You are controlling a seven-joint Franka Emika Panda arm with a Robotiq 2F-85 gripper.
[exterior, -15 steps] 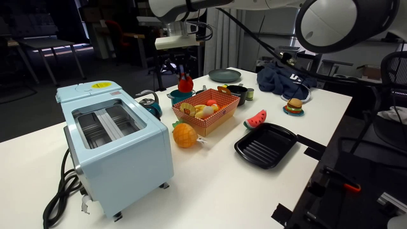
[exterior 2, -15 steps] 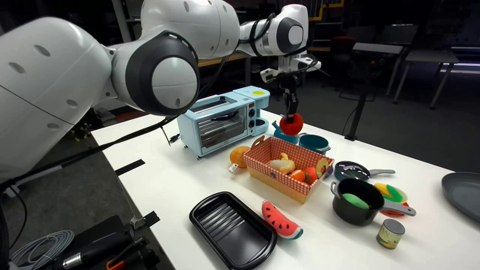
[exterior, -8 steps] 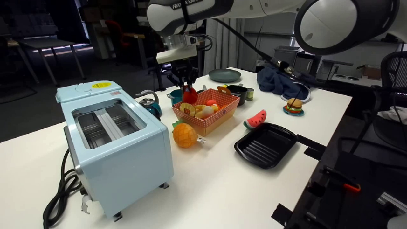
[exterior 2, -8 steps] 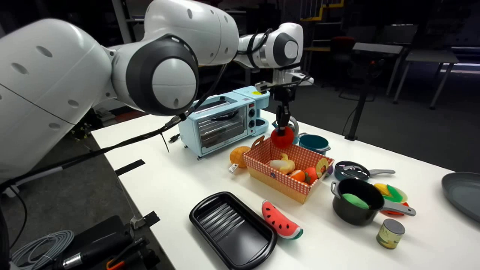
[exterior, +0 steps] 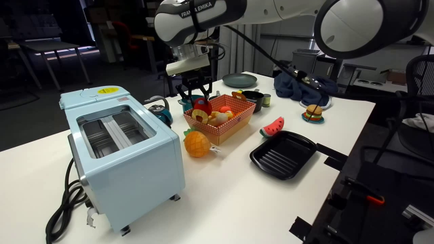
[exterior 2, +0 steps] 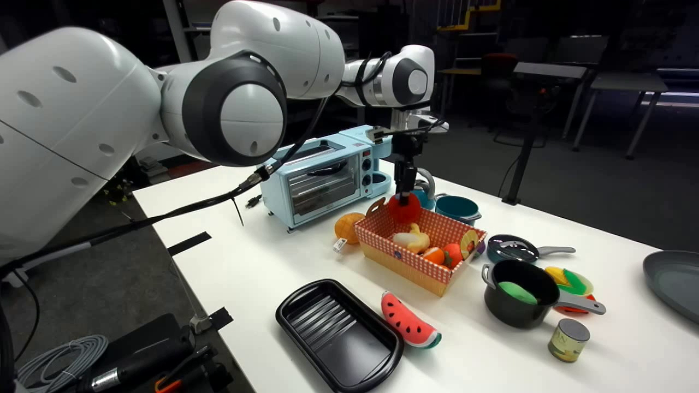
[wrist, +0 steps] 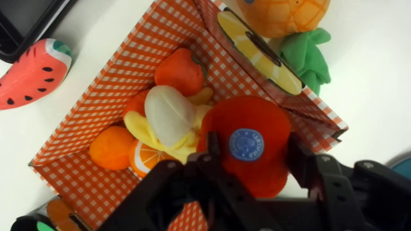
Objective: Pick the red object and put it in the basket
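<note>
The red object, a round plush with a blue round sticker, is at one corner of the basket, low inside the rim or just above it, in both exterior views [exterior: 202, 106] [exterior 2: 405, 214] and the wrist view [wrist: 253, 112]. The rectangular basket [exterior: 234, 126] has red-and-white checked walls and a tan lower outside; it also shows in the wrist view [wrist: 118, 70]. My gripper [exterior: 196, 96] is over that corner with its fingers spread. In the wrist view my gripper [wrist: 253, 142] has its fingertips on either side of the object. Whether the object rests on something is hidden.
Several toy fruits, such as an orange [wrist: 112, 147], lie in the basket. A light-blue toaster [exterior: 135, 189], a plush pineapple [exterior: 197, 144], a teal pot [exterior 2: 457, 206], a black saucepan [exterior 2: 519, 316], a black grill pan [exterior: 284, 154] and a watermelon slice [exterior: 273, 127] surround it.
The gripper and red object have moved from beyond the basket, down and over to its corner. In the last half second the fingers have spread apart around the object.
</note>
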